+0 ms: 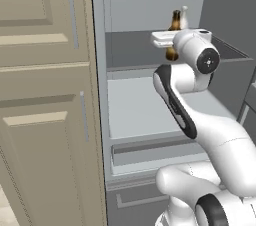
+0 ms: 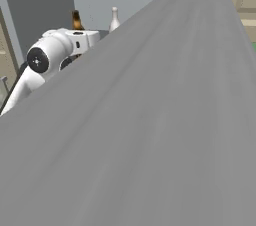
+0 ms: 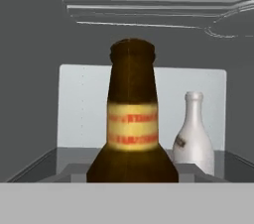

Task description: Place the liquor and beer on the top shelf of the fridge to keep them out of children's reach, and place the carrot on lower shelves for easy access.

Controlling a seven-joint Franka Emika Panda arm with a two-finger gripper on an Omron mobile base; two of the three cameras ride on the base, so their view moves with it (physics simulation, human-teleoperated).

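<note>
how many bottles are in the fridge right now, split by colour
dark amber-brown (the beer): 1
pale grey-white (the liquor): 1
total: 2 bottles, both standing upright inside the fridge

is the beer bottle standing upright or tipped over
Upright. In the hand view the beer stands with its neck pointing straight up and label level, next to the liquor, also upright inside the fridge.

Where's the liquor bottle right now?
The liquor stands upright on the fridge's top shelf, behind and right of the beer in the hand view.
</note>
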